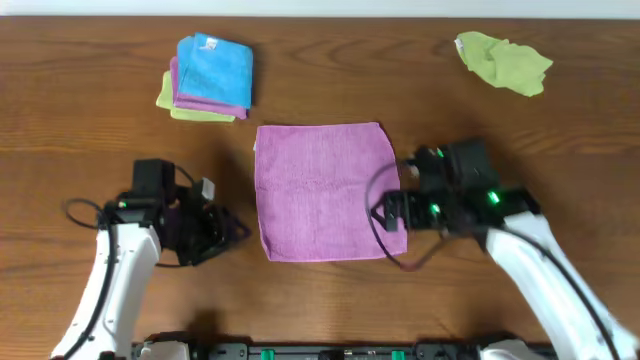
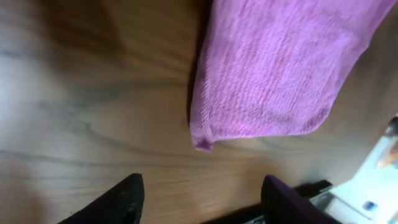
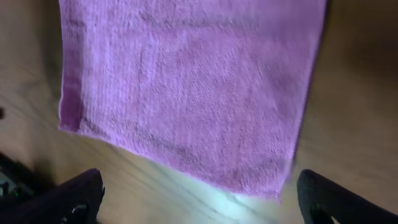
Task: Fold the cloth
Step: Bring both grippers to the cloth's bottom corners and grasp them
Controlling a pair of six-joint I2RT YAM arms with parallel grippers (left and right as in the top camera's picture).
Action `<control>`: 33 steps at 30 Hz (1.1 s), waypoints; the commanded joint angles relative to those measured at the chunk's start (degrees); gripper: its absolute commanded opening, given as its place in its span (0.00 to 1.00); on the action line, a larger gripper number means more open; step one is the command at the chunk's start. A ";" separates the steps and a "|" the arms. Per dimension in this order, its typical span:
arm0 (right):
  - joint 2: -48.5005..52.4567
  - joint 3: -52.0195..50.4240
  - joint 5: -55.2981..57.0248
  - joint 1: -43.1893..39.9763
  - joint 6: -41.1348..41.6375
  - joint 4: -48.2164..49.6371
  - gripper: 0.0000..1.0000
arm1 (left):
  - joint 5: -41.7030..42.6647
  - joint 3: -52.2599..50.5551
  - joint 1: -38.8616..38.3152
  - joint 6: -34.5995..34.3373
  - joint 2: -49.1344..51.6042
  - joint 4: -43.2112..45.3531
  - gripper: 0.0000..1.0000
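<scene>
The purple cloth (image 1: 325,190) lies flat and unfolded on the wooden table in the overhead view. My left gripper (image 1: 228,232) is open and empty, a little left of the cloth's near left corner; that corner shows in the left wrist view (image 2: 273,81) beyond the open fingers (image 2: 202,199). My right gripper (image 1: 385,212) is open and empty at the cloth's right edge near its near right corner. The right wrist view shows the cloth (image 3: 193,81) just beyond the spread fingers (image 3: 199,199). White tags are visible on the cloths.
A stack of folded cloths, blue on top (image 1: 210,75), sits at the back left. A crumpled lime-green cloth (image 1: 503,60) lies at the back right. A dark cable loops beside the right arm (image 1: 400,255).
</scene>
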 commanded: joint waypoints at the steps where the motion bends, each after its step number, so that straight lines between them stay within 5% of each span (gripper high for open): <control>1: -5.92 -6.54 -4.09 -2.54 3.30 2.23 0.99 | 5.57 -4.46 0.13 -4.79 -0.24 4.11 0.68; 9: -10.19 -19.08 -6.91 -3.82 12.22 10.54 0.99 | 6.40 -12.09 0.11 -11.10 -0.22 13.57 0.98; 17: -10.19 -24.26 -8.79 -3.82 18.49 20.02 0.99 | 6.36 -13.31 -0.22 -16.70 -0.22 21.66 0.95; 33: -10.16 -25.00 -3.19 -3.80 22.51 20.48 0.99 | 1.14 -13.31 -9.33 -25.59 3.76 33.09 0.95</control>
